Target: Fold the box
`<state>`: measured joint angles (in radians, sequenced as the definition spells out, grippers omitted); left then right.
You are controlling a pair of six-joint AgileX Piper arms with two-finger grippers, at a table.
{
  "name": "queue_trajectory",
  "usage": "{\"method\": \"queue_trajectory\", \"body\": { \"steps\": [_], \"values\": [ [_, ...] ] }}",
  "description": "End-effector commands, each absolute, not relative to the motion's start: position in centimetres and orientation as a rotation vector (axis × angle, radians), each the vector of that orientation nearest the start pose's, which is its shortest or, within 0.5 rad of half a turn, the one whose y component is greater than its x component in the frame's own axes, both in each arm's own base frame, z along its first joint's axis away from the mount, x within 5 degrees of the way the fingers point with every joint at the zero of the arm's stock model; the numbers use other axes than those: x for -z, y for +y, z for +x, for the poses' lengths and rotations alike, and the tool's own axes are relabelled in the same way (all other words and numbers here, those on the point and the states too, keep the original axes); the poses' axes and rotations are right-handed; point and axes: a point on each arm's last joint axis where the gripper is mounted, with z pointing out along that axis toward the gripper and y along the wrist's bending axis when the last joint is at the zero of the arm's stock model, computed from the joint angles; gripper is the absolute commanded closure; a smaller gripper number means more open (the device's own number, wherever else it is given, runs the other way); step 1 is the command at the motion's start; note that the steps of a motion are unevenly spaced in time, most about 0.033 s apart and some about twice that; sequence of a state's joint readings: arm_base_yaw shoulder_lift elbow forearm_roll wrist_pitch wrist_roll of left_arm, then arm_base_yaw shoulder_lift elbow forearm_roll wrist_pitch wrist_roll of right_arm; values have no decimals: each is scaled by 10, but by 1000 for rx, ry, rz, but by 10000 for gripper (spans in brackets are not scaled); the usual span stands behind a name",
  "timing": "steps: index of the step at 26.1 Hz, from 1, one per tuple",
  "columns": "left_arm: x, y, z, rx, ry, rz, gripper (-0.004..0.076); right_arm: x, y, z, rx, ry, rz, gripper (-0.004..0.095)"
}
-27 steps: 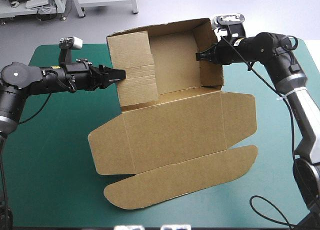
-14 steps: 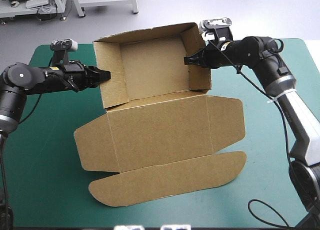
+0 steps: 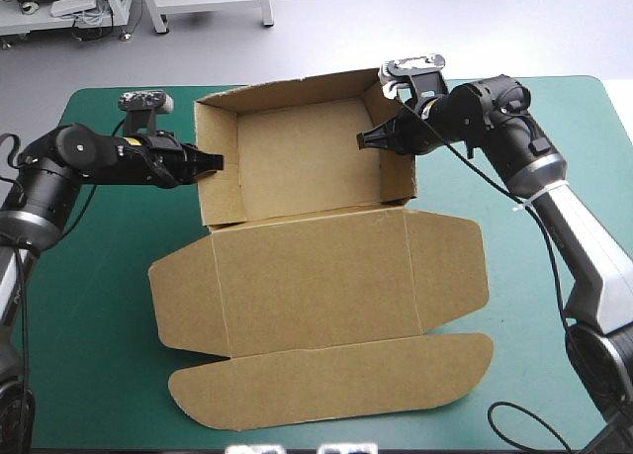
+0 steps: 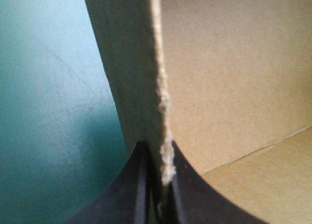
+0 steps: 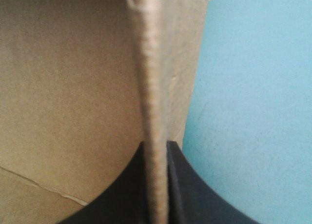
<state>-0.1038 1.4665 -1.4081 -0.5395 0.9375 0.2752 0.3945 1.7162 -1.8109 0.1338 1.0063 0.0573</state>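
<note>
The brown box (image 3: 307,157) is held up as an open tray above the far middle of the teal-green table, its walls raised and its lid (image 3: 326,276) lying flat toward the near edge. My left gripper (image 3: 216,161) is shut on the top edge of the tray's left wall (image 4: 161,102), the board's rough edge pinched between the black fingers (image 4: 139,185). My right gripper (image 3: 364,140) is shut on the top edge of the right wall (image 5: 153,97), whose edge runs straight ahead from between its fingers (image 5: 183,185).
The lid's rounded tuck flap (image 3: 331,380) lies near the table's front edge, with side flaps (image 3: 183,301) spread out to both sides. Bare teal-green cover (image 3: 89,316) lies to the left and right of the box.
The box has shifted left and is still being lowered, and its left wall's folded inner flap now lies tucked flat. My left gripper closed onto the left wall's edge. The right gripper kept its grip and followed.
</note>
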Motion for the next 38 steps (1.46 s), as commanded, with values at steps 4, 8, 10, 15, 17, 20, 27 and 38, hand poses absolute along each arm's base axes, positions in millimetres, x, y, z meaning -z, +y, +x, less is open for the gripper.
{"method": "queue_trajectory", "body": {
  "steps": [4,8,10,15,17,20,27,38],
  "values": [
    [-375,-126,301,512,2406,284,733,-395,162,340,-398,2535,-356,904],
    [-345,-137,314,532,2549,228,733,-371,160,342,-328,2684,-322,904],
    [-331,-140,320,530,2617,195,733,-352,160,344,-313,2739,-303,905],
    [-314,-145,326,529,2691,143,733,-307,165,349,-338,2821,-267,905],
    [-307,-146,328,522,2724,140,733,-294,169,351,-365,2846,-253,904],
    [-296,-147,332,509,2770,124,733,-279,173,356,-385,2881,-240,904],
    [-275,-149,337,368,2846,153,733,-260,178,366,-398,2893,-223,907],
    [-256,-153,343,323,2895,152,733,-259,179,369,-393,2864,-266,908]
  ]
}}
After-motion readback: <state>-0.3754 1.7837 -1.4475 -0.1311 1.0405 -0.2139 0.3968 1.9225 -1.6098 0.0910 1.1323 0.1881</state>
